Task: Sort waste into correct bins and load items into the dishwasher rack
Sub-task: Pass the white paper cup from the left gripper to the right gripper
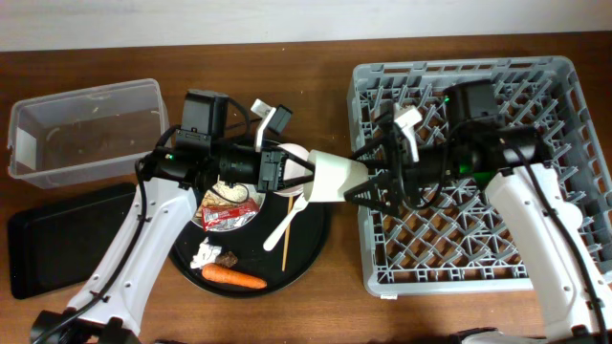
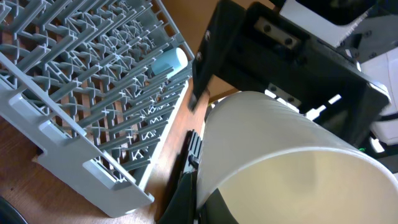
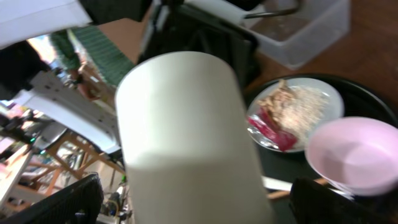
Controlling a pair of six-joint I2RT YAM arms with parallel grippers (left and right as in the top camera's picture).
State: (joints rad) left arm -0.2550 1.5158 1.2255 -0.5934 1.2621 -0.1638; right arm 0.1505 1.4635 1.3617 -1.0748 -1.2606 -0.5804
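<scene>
White cup [image 1: 335,179] fills both wrist views, so much of the grip is hidden from me. It hangs sideways between the black tray [image 1: 311,244] and the dishwasher rack [image 1: 535,86]. The left gripper [image 1: 295,177] clamps its rim end. The right gripper [image 1: 375,183] stands spread around its base, gaps either side. The tray's plate [image 3: 323,93] carries scraps and a red wrapper [image 3: 270,132], beside a pink bowl [image 3: 354,152].

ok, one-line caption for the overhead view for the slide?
Left fingers hold a white cup between black tray and dishwasher rack, right fingers open around its base.
</scene>
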